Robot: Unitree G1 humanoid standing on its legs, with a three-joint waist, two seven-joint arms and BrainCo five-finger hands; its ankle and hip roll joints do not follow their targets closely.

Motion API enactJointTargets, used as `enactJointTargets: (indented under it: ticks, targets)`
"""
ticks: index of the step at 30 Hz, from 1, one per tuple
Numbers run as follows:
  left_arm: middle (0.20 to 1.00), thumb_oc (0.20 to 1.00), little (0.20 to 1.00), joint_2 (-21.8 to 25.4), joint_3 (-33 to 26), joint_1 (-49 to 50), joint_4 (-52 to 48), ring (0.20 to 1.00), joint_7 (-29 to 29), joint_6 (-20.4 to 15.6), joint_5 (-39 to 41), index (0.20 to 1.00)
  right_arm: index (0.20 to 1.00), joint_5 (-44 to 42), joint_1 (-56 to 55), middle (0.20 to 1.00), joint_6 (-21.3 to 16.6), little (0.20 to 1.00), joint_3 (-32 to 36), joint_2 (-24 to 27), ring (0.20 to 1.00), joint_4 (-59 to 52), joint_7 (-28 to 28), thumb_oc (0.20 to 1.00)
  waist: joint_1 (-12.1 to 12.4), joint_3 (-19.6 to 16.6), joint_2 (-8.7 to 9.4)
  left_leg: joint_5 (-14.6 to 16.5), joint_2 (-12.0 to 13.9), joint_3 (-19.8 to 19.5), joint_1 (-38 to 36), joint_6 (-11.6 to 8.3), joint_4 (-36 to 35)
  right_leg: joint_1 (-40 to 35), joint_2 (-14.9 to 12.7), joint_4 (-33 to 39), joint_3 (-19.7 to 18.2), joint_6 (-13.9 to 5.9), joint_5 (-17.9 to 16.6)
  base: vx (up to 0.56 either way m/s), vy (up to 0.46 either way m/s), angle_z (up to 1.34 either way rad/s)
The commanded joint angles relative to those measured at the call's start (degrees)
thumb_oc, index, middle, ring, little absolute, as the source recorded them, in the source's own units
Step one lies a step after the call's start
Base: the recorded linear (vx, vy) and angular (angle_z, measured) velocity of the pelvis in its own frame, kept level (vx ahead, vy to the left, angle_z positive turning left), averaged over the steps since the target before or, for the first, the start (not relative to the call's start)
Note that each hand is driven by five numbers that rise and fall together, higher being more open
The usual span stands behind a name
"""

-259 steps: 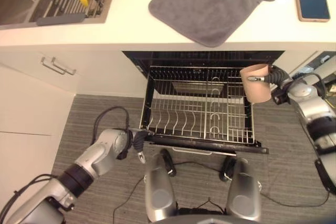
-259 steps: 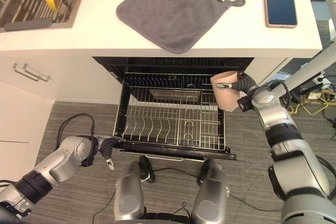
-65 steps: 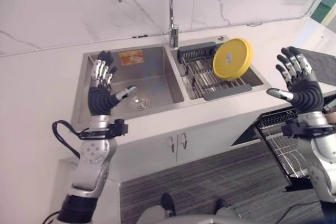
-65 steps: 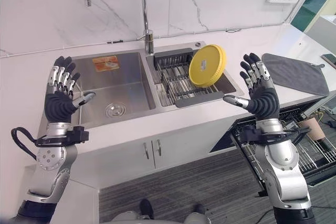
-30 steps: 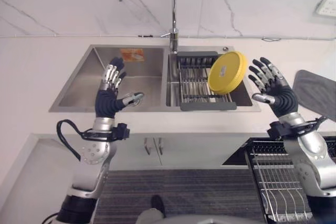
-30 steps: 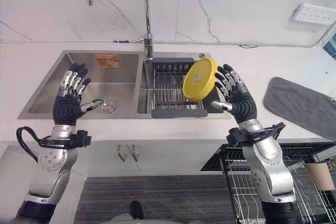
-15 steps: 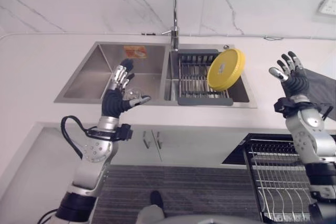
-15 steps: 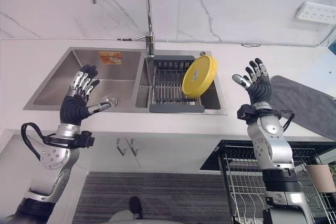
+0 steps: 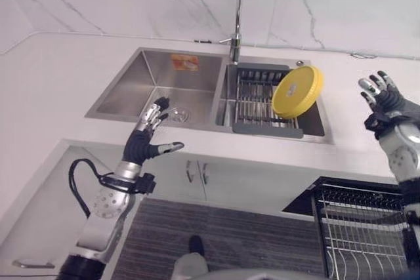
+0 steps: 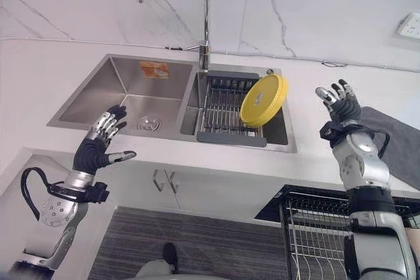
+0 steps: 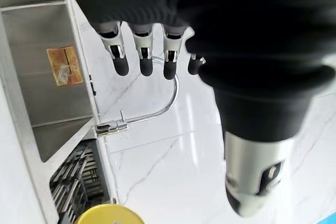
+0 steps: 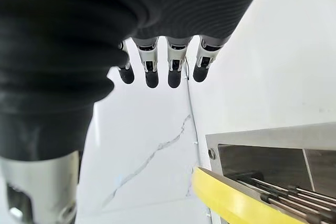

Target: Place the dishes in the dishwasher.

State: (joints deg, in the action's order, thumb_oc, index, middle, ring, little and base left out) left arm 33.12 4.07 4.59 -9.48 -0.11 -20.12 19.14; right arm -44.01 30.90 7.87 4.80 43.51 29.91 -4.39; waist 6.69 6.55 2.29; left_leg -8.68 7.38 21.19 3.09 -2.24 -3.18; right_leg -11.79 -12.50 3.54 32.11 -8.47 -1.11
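A yellow plate (image 9: 298, 92) stands on edge in the dark drying rack (image 9: 257, 100) set in the right basin of the steel sink (image 9: 151, 88). Its rim also shows in the right wrist view, the plate (image 12: 231, 202). My right hand (image 10: 340, 111) is raised over the counter to the right of the plate, fingers spread and empty, apart from it. My left hand (image 9: 146, 139) hovers in front of the counter edge below the left basin, fingers straight, holding nothing. The pulled-out dishwasher rack (image 9: 359, 240) sits at the lower right.
A tall curved tap (image 10: 197, 4) rises behind the sink. A grey mat (image 10: 400, 145) lies on the counter at the far right. White cabinet doors with handles (image 9: 195, 174) are under the sink. A wall socket (image 10: 410, 25) is at the upper right.
The camera has swung a long way, from the open dishwasher to the sink. My left hand has risen higher. My right hand stays raised to the right of the plate.
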Motion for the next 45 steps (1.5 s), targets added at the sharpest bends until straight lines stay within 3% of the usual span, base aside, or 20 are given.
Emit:
enactJointTargets:
  ticks: [1, 6, 16, 23, 26, 32, 39, 45]
  targets:
    - [1.000, 1.000, 1.000, 1.2, 1.3, -3.2, -1.0, 1.000, 1.1, -3.1, 2.0, 1.000, 1.000, -1.4, 4.8, 1.000, -1.1, 1.000, -1.9, 5.4, 1.000, 0.3, 1.3, 1.000, 2.4, -2.4, -2.16, 8.0, 5.2, -1.9, -5.9, -3.82, 1.8, 4.8, -2.5, -5.0, 0.6, 0.24, 3.7, -0.01, 0.005, 0.09]
    - [1.000, 1.000, 1.000, 2.0, 2.6, -2.9, 0.9, 1.000, 0.7, -3.5, 1.1, 1.000, 1.000, -6.0, 9.4, 1.000, 0.2, 1.000, -3.9, 6.9, 1.000, 7.6, 4.4, 1.000, 3.3, -2.7, -2.23, 7.9, 5.2, -2.4, -5.9, -4.03, 1.8, 4.4, -2.4, -4.9, 1.0, 0.39, 3.8, 0.00, 0.002, 0.01]
    - [1.000, 1.000, 1.000, 2.3, 5.0, 1.5, 5.0, 1.000, 0.2, -5.0, 3.7, 1.000, 1.000, -6.2, 13.8, 1.000, 2.6, 1.000, -6.9, 8.6, 1.000, 13.8, 8.5, 1.000, 4.7, -2.8, -2.28, 8.3, 5.3, -3.3, -6.4, -4.68, 1.6, 3.2, -2.0, -4.7, 0.7, 0.17, 4.7, 0.01, 0.003, 0.03]
    - [1.000, 1.000, 1.000, 3.5, 5.6, 3.1, 10.8, 1.000, 2.3, -5.2, 0.7, 1.000, 1.000, -6.6, 17.1, 1.000, 3.3, 1.000, -8.5, 8.9, 1.000, 16.3, 11.0, 1.000, 5.1, -2.5, -2.37, 8.2, 5.3, -3.2, -6.5, -4.88, 1.8, 3.3, -2.2, -4.8, 1.1, 0.19, 4.6, -0.01, -0.003, 0.07]
    - [1.000, 1.000, 1.000, 2.0, 7.0, 5.1, 16.7, 1.000, 1.7, -4.1, 1.6, 1.000, 1.000, -6.0, 19.1, 1.000, 4.0, 1.000, -9.8, 8.7, 1.000, 16.9, 11.6, 1.000, 5.4, -2.5, -2.35, 8.2, 5.4, -3.1, -6.2, -5.00, 2.2, 3.4, -2.2, -4.8, 1.1, 0.22, 4.6, 0.00, 0.000, 0.00]
    - [1.000, 1.000, 1.000, -0.4, 8.3, 8.9, 22.4, 1.000, 1.0, -6.8, 0.3, 1.000, 1.000, -6.4, 20.8, 1.000, 4.7, 1.000, -10.8, 9.5, 1.000, 18.0, 12.1, 1.000, 6.2, -2.2, -2.17, 8.0, 5.5, -2.9, -5.9, -5.18, 2.5, 3.4, -2.3, -5.0, 1.6, 0.17, 4.5, 0.00, 0.000, 0.00]
    - [1.000, 1.000, 1.000, -2.6, 8.2, 11.7, 29.5, 1.000, 1.8, -6.7, -0.7, 1.000, 1.000, -6.0, 21.9, 1.000, 5.4, 1.000, -10.8, 10.0, 1.000, 19.5, 12.0, 1.000, 7.0, -1.7, -1.91, 8.0, 5.5, -2.9, -5.6, -5.18, 3.0, 3.3, -2.4, -5.4, 2.1, 0.06, 4.5, 0.00, 0.000, 0.00]
    - [1.000, 1.000, 1.000, -5.1, 6.0, 12.2, 35.0, 1.000, 3.0, -4.2, 3.2, 1.000, 1.000, -5.4, 23.3, 1.000, 6.6, 1.000, -11.6, 9.8, 1.000, 21.5, 12.4, 1.000, 7.6, -1.5, -1.91, 7.9, 5.4, -2.9, -5.5, -5.28, 3.2, 3.3, -2.5, -5.6, 2.5, 0.01, 4.5, 0.00, 0.000, 0.00]
